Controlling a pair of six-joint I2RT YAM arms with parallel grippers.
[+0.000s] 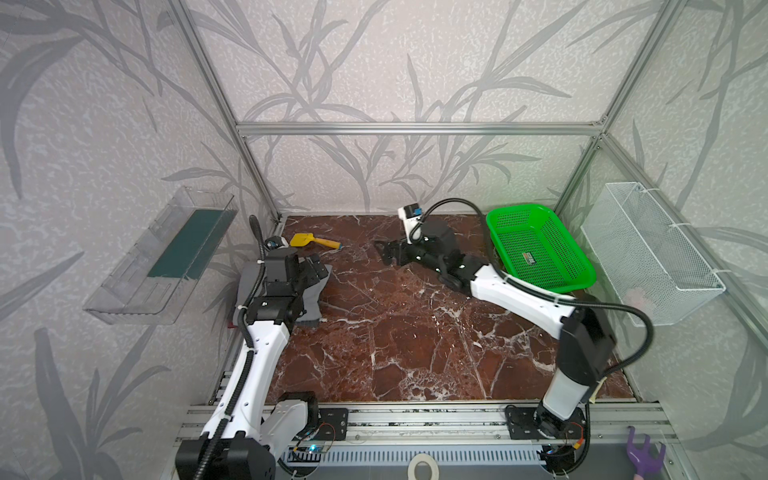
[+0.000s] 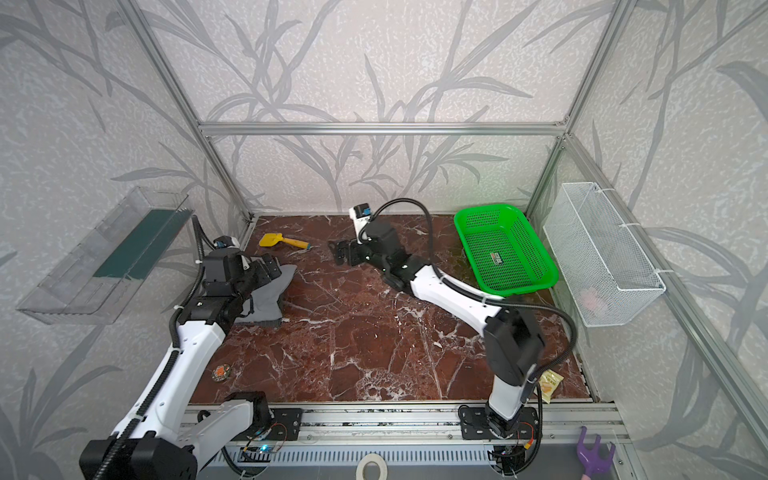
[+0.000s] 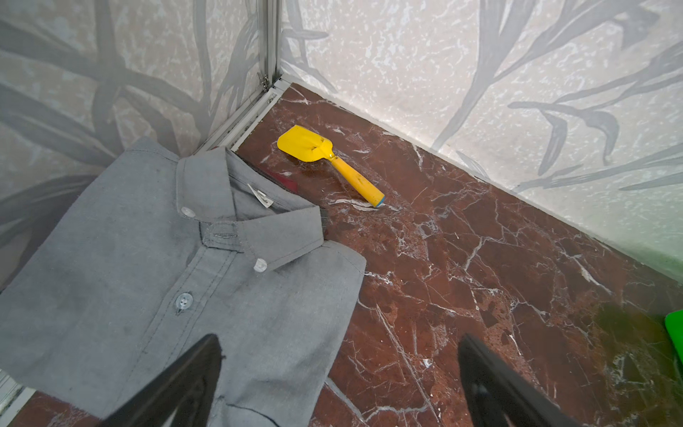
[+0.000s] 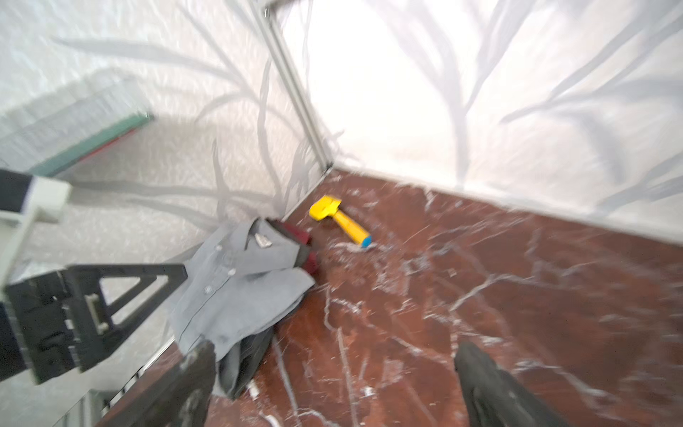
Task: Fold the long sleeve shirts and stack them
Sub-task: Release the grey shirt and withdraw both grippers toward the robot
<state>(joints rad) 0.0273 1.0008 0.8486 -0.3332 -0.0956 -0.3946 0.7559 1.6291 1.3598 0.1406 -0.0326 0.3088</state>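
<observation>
Pale grey wallpaper (image 1: 374,62) with darker grey leaf sprays covers the back and both side walls in both top views. An aluminium frame (image 1: 415,129) lays a crossbar across the middle of the frame, and its posts slant down to the far corners of the marble top (image 1: 395,332). This top is red-brown, veined in white, and fills the lower centre. At left a clear shelf (image 1: 124,291) hangs on the wall with a dark green panel (image 1: 187,245) inside it. At right a white wire basket (image 1: 652,253) hangs on the wall. A slotted metal rail (image 1: 415,419) runs along the bottom edge. The light is soft and even, though the back wall (image 4: 369,92) glares white in the right wrist view
</observation>
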